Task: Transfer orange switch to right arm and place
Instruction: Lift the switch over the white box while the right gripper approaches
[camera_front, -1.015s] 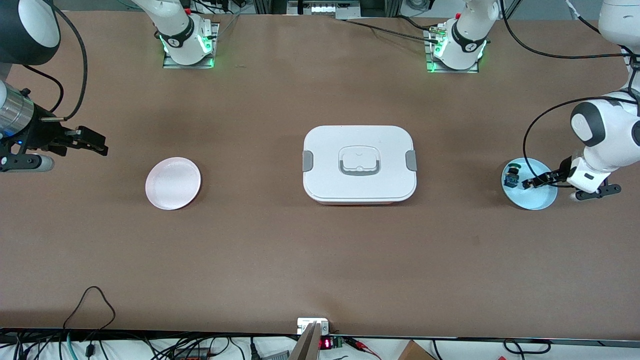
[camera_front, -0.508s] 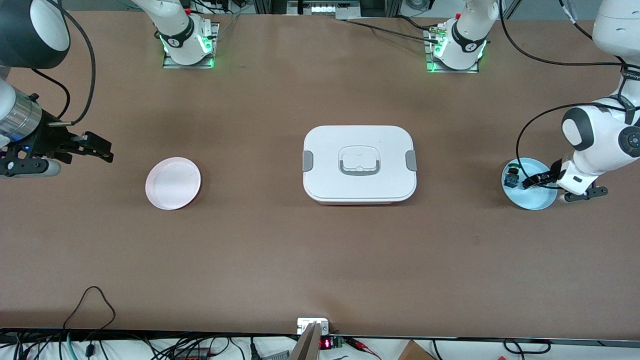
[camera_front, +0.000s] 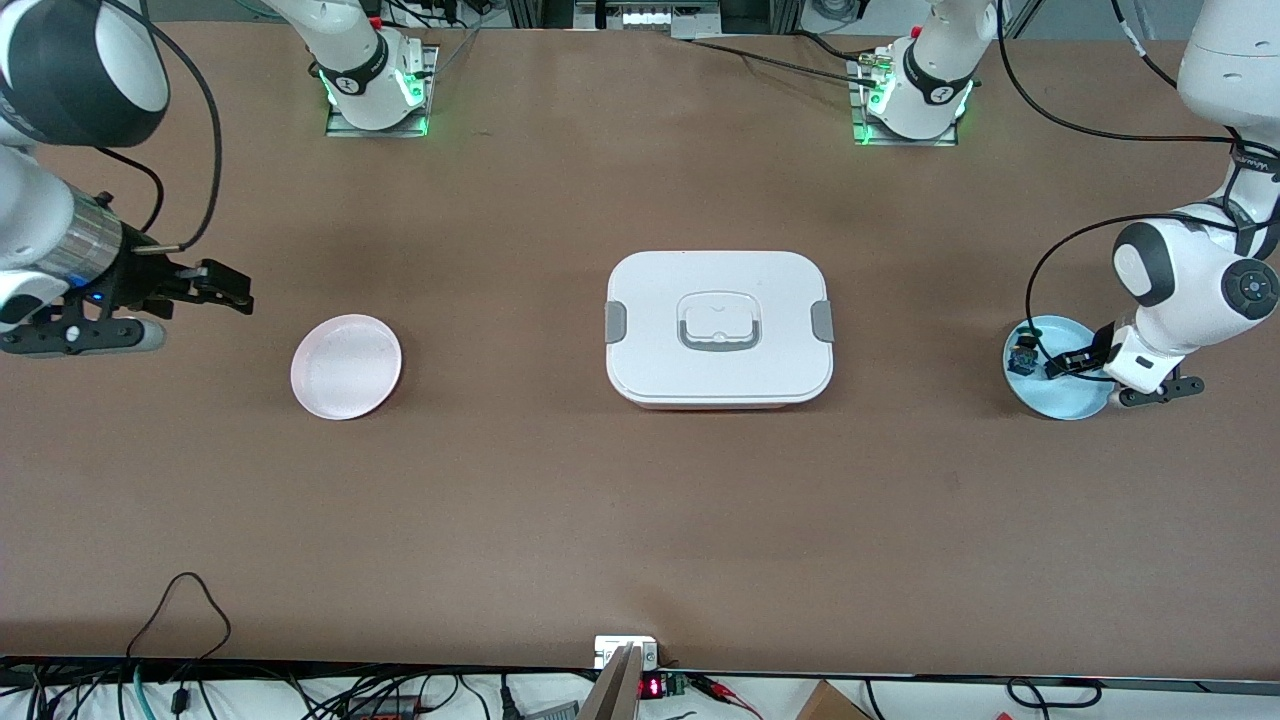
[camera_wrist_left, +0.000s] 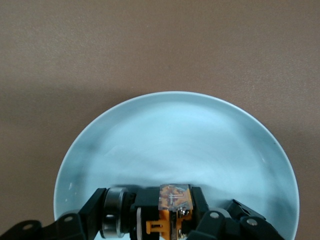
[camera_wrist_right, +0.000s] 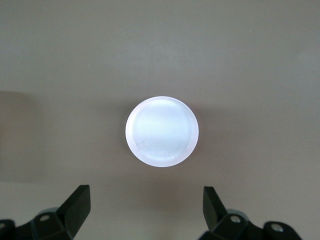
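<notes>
Right tool nearer pink plate; left tool newly clamped on orange switch.

My left gripper is low with its fingers clamped on the orange switch, while my right gripper hangs spread wide.

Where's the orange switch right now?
The orange switch sits clamped in the left end effector on the blue plate at the left arm's end of the table, beside the green-blue-topped part.

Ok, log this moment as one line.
left gripper: shut on orange switch in blue plate | right gripper: open, over table near pink plate | handover: not yet
</notes>
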